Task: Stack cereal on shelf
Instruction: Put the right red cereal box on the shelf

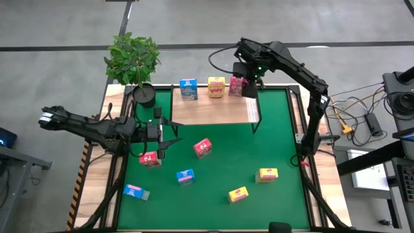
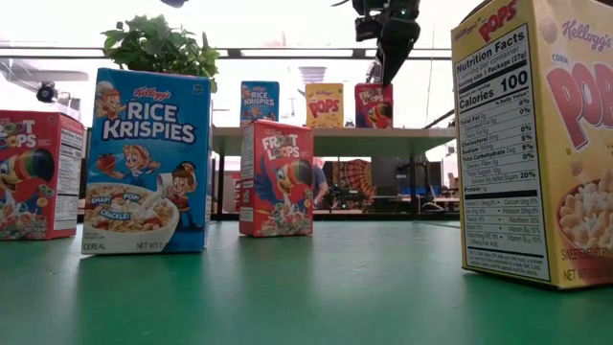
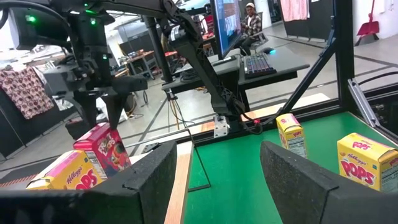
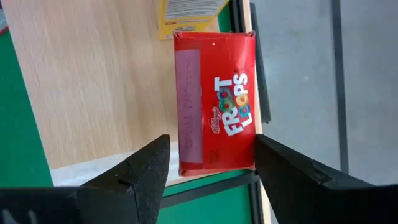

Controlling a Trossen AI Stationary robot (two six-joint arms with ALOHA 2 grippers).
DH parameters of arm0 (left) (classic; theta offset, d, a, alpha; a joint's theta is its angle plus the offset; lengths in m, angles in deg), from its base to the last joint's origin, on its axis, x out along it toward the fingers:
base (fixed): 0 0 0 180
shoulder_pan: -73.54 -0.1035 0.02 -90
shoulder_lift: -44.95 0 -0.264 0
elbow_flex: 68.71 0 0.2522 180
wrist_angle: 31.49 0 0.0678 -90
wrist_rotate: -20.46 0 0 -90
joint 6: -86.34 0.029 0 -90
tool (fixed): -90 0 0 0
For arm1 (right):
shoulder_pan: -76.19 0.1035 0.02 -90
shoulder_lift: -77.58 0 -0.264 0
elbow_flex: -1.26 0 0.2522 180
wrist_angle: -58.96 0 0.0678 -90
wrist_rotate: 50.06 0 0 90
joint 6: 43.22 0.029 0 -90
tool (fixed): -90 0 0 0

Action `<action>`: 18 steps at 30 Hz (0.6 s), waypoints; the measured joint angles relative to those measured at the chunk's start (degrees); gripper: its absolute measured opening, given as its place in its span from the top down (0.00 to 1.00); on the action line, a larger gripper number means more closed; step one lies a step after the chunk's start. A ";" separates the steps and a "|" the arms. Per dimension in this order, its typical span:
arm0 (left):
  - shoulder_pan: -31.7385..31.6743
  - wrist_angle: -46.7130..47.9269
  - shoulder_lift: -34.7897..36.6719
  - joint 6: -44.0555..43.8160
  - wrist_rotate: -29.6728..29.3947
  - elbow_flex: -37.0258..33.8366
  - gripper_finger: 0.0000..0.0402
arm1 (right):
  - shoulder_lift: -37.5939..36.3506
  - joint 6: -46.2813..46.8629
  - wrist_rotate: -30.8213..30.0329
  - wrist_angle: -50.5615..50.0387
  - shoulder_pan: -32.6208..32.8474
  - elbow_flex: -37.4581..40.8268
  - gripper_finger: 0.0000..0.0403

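1. Three cereal boxes stand in a row on the shelf [image 1: 213, 110] in the upper middle of the high view: a blue box [image 1: 188, 89], a yellow box [image 1: 217, 87] and a red box [image 1: 236, 85] at the right end.
2. My right end effector [image 1: 251, 83] hangs just above that red box; in the right wrist view its fingers [image 4: 140, 171] are spread apart, with the red box [image 4: 216, 102] between them and not touching either.
3. Six more boxes sit on the green surface [image 1: 278, 129] below the shelf: two red ones [image 1: 203, 147] near the middle left, two blue [image 1: 185, 176] at lower left, two yellow [image 1: 268, 174] at lower right.
4. My left end effector [image 1: 167, 131] hovers at the middle left, well above the red box [image 1: 151, 158] there, fingers partly open and holding nothing.
5. A potted plant [image 1: 134, 61] stands at the upper left corner of the surface, beside the shelf.
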 joint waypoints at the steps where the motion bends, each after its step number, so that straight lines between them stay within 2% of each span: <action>1: 0.00 0.00 0.00 0.00 0.00 0.00 0.46 | -0.11 0.01 -0.60 0.05 0.02 0.00 0.45; 7: 0.02 0.00 0.00 -0.02 -0.02 0.00 0.46 | -0.28 1.16 -3.47 0.08 0.09 0.00 0.45; 14: 0.01 0.00 0.00 0.00 -0.01 0.00 0.46 | -1.96 1.41 -3.62 0.24 0.18 0.00 0.45; 18: 0.02 0.00 0.00 0.00 0.00 0.00 0.46 | -2.80 4.70 -3.67 0.89 0.41 0.00 0.45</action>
